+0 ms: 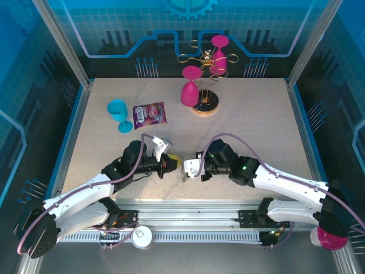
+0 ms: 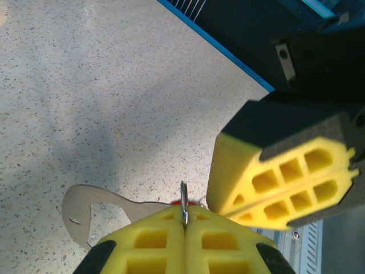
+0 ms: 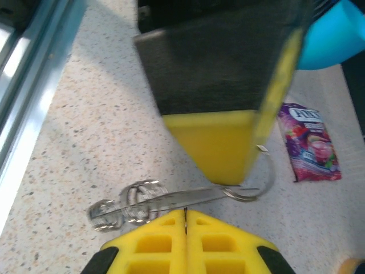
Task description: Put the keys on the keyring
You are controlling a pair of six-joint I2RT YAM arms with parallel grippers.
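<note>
Both claws are brought tip to tip over the near middle of the bench (image 1: 256, 125), presumably so that ring and loop can be worked against each other. The left claw (image 2: 183, 224) is closed on a thin ring (image 2: 183, 202) seen edge-on, with a fleck of the red key head (image 2: 177, 201) behind it. The right claw (image 3: 184, 220) is closed, seemingly pinching the keyring (image 3: 171, 198) by its flat strip. The keyring is held well above the bench, its long axis laid across the right wrist view, its small wire rings (image 3: 134, 204) toward the left
</note>
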